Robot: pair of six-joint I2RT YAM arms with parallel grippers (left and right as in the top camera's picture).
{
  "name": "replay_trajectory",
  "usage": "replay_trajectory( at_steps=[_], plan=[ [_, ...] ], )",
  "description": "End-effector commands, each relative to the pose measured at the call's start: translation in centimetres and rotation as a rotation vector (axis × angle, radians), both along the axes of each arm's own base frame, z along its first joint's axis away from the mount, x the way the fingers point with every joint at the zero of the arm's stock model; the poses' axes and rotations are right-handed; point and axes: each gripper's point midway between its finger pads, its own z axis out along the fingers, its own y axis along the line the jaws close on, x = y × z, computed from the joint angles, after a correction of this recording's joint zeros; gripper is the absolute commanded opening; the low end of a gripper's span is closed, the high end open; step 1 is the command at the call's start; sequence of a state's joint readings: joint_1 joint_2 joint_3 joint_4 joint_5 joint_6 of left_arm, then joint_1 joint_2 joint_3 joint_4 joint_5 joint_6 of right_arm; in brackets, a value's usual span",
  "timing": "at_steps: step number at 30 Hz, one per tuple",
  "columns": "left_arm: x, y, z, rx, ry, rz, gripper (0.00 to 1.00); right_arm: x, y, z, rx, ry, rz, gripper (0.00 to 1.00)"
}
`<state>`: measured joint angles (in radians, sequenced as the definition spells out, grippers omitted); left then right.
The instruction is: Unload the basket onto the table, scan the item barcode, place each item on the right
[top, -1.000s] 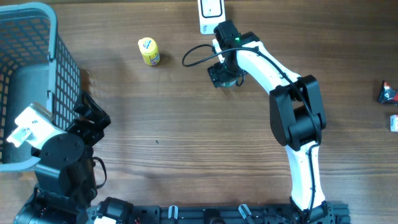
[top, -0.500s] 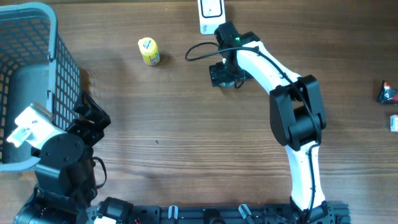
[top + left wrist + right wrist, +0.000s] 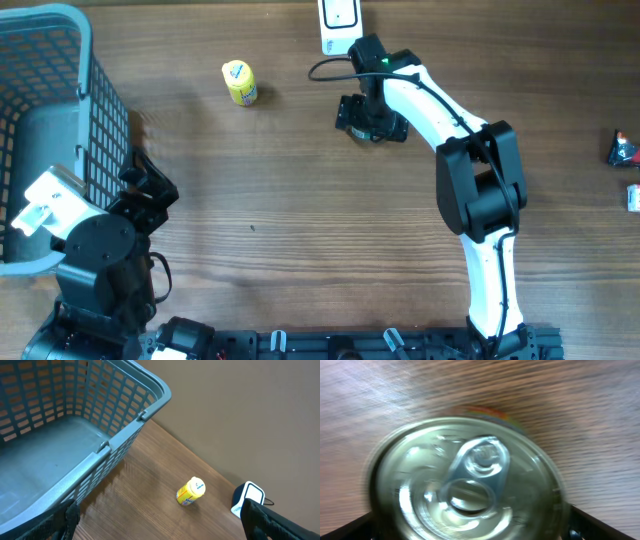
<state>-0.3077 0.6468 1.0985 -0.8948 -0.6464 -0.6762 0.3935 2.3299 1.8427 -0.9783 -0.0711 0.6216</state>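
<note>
A metal can with a pull-tab lid (image 3: 470, 480) fills the right wrist view, standing upright on the wooden table. My right gripper (image 3: 370, 118) hangs directly over it, open, with one dark finger (image 3: 587, 522) to each side of the can's rim. From overhead the can is hidden beneath that gripper. The white barcode scanner (image 3: 340, 18) lies at the table's far edge just behind it, my right arm's black cable looping to the left. My left gripper (image 3: 150, 185) sits open and empty near the basket, its finger (image 3: 272, 520) at the frame's lower edge.
A grey-blue mesh basket (image 3: 60, 20) occupies the far left; its rim (image 3: 150, 390) also shows in the left wrist view. A small yellow canister (image 3: 240, 83) lies left of the scanner. Two small items (image 3: 622, 148) sit at the right table edge.
My right gripper has shifted slightly toward me and turned over the can, and the cable loop has moved with it. The left arm has stayed still.
</note>
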Motion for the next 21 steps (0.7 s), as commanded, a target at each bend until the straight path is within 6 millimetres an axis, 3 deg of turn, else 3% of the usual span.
replay_trajectory(
  at_steps=[1, 10, 21],
  plan=[
    [0.0, -0.2, 0.0, -0.014, -0.004, -0.005, 1.0, -3.8, 4.0, -4.8, 0.203, 0.257, -0.234, 1.0],
    [0.0, -0.2, 0.0, -0.014, -0.004, -0.005, 1.0, -3.3, 4.5, -4.7, 0.214, 0.309, -0.552, 1.0],
    [0.0, -0.2, -0.1, -0.014, -0.002, -0.005, 1.0, -2.9, 2.4, -5.3, 0.103, 0.262, -0.689, 1.0]
  ],
)
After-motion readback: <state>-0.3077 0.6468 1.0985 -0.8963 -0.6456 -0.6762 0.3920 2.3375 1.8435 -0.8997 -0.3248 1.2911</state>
